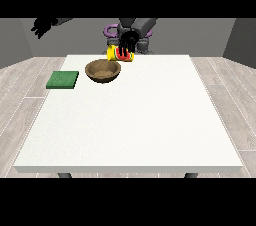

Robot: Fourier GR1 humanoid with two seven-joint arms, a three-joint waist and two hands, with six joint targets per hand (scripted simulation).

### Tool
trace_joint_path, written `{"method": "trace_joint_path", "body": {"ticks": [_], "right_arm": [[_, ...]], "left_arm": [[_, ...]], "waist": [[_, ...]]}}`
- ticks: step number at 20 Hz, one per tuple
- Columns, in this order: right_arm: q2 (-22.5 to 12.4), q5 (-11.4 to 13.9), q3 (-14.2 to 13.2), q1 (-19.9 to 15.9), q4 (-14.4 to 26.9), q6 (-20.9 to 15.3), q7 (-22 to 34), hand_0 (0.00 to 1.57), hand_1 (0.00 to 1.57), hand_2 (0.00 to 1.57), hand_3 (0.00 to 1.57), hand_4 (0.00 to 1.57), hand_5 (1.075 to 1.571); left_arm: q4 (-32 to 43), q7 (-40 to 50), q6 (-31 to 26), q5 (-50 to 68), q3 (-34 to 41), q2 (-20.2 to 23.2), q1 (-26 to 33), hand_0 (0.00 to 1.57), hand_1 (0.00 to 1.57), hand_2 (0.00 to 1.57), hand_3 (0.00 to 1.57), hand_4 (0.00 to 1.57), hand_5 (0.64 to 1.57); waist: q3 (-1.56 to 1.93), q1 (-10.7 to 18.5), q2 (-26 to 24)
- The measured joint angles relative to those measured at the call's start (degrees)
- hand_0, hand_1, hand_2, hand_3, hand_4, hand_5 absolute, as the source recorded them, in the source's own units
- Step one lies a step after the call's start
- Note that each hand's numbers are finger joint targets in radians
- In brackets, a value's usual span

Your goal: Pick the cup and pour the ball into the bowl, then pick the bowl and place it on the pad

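— Looking at the upper middle of the frame first: yellow cup (121,55) lying tipped on its side, red marking on it, just above and right of the brown bowl (103,70). Held from above by the black hand at the view's right (126,44), fingers curled down round the cup.

— And the ball?

— Cannot tell. Too small to make out, whether inside the cup or the bowl. Bowl interior reads as plain brown.

— Position of the bowl?

— Sitting upright on the white desk (135,120), near the far edge, left of centre. Cup's lower rim close over the bowl's far right rim; touching or apart, hard to say.

— Pad?

— Green pad (63,80), flat on the desk towards the left edge, beside the bowl but apart from it. Nothing lying on it.

— Other hand?

— Up in the upper left of the frame, the hand at the view's left (43,25), raised off the desk and well away from everything on it. Holding nothing. Fingers look spread and relaxed rather than curled.

— Anything else?

— Grey wood-pattern floor (20,95) around the desk on both sides.
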Motion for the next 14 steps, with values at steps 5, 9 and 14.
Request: {"method": "trace_joint_path", "body": {"ticks": [5, 9, 14], "right_arm": [[1.1, 0.8, 1.3, -2.1, 0.9, -0.6, -0.2, 0.00, 0.00, 0.00, 0.30, 0.70, 1.555], [2.0, 1.6, 2.5, -4.8, 2.5, -1.2, -0.5, 0.00, 0.00, 0.00, 0.32, 0.69, 1.553], [2.6, 2.8, 3.2, -4.6, 4.2, -1.6, -1.3, 0.00, 0.00, 0.00, 0.05, 0.71, 1.548]], "left_arm": [[1.2, 7.6, -7.2, -7.3, -6.1, -0.2, -4.6, 0.73, 0.73, 1.57, 1.57, 1.01, 1.570], [-2.2, 11.6, -15.3, -9.7, -11.2, -0.3, -5.8, 0.25, 0.25, 1.23, 1.56, 1.08, 1.570], [-8.9, 12.6, -24.5, -10.4, -16.0, -0.3, -3.5, 0.00, 0.00, 1.06, 1.54, 1.11, 1.571]], "waist": [[-0.04, -1.5, -0.1], [-0.03, -2.9, 0.5], [-0.08, -2.7, -1.2]]}}
